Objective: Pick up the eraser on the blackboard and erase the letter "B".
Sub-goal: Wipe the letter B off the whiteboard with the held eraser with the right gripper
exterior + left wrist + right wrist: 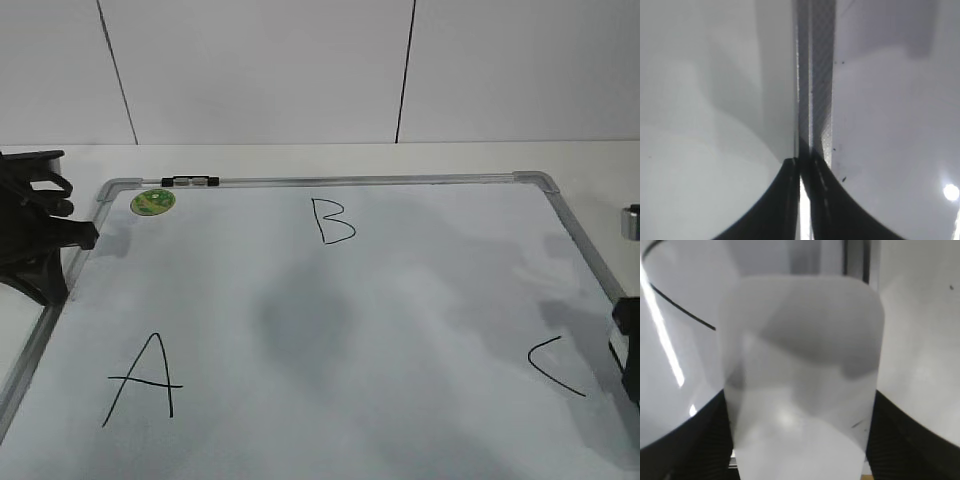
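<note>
The blackboard (330,330) is a pale whiteboard with a grey metal frame. The letter "B" (333,221) is drawn in black near its far edge, in the middle. The white eraser (800,370) sits between the black fingers of my right gripper (800,440), which is shut on it beside the "C" stroke (682,311). In the exterior view my right gripper (628,335) shows only partly at the right edge, next to the "C" (555,368). My left gripper (805,161) is shut and empty over the board's left frame rail (814,75); it also shows in the exterior view (60,238).
A large black "A" (143,378) is at the board's near left. A round green sticker (153,201) and a black clip (189,182) sit at the far left corner. A grey object (630,221) shows at the right edge. A white wall stands behind the table.
</note>
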You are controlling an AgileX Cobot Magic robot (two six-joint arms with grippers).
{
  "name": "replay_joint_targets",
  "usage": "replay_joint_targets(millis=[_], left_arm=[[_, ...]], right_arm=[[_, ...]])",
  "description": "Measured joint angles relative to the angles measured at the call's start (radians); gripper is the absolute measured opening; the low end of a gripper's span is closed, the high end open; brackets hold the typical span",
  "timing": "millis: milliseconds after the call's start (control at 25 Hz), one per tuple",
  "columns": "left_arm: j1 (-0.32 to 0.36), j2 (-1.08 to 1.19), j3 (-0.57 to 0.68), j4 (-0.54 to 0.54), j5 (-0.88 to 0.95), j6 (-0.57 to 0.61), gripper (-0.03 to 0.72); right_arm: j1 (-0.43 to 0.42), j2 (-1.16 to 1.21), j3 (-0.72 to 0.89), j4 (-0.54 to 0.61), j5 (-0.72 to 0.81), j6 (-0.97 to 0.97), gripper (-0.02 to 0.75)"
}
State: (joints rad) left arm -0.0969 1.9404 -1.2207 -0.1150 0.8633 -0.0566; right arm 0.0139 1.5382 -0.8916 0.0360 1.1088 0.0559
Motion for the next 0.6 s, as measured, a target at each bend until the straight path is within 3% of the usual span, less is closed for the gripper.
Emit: replay_joint_targets(millis=[320, 600], left_arm=[[0.000, 0.000, 0.000, 0.000, 0.001, 0.000, 0.034], [0.000, 0.000, 0.000, 0.000, 0.002, 0.000, 0.034]], right_arm=[[0.018, 0.044, -0.209, 0.093, 0.095, 0.000, 0.539], [0.171, 0.206, -0.472, 0.081, 0.105, 0.049, 0.539]])
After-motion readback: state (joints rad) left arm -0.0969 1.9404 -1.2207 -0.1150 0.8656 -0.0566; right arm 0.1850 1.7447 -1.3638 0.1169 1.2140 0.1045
